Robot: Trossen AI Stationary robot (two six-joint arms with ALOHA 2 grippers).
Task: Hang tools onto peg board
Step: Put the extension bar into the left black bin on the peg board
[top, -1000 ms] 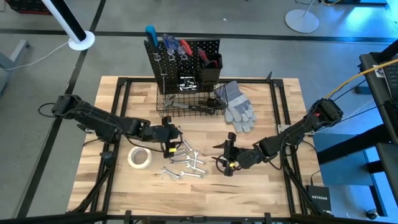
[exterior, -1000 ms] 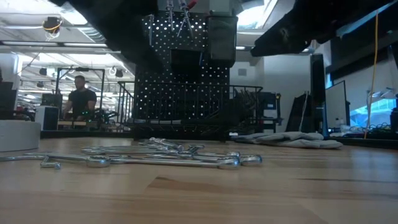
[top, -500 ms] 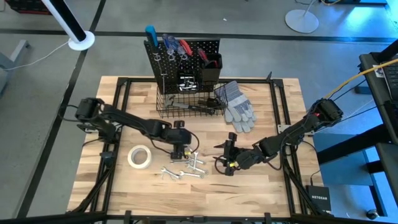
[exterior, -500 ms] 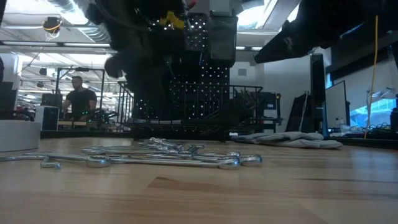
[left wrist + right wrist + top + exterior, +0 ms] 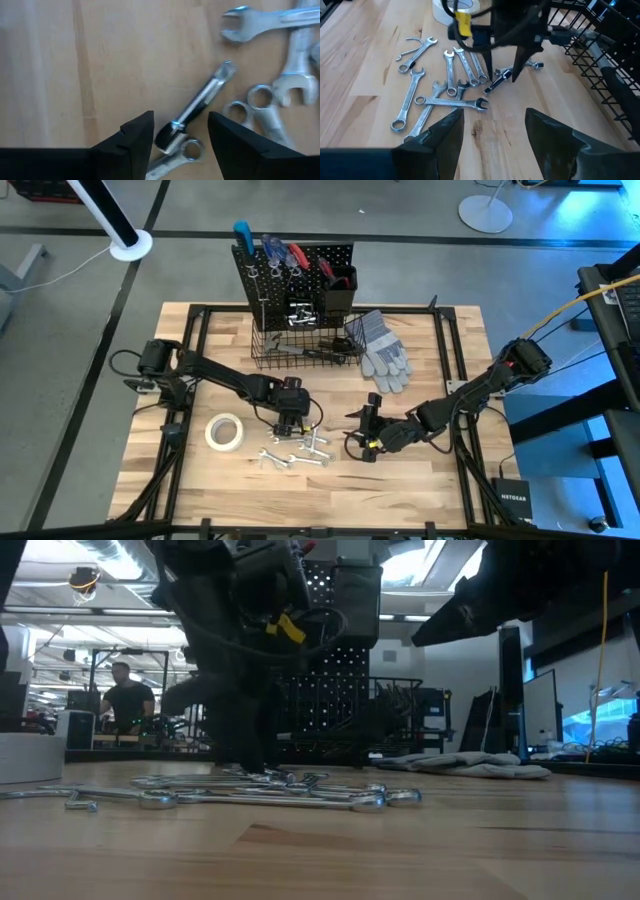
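Between the left gripper's (image 5: 180, 135) spread, empty jaws: a black-banded silver tool (image 5: 197, 107).

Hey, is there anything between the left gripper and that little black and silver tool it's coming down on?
Nothing visible. The left gripper is open, its fingers on either side of the small black-and-silver tool on the table. A silver wrench lies against the tool's near end, beside it rather than over it.
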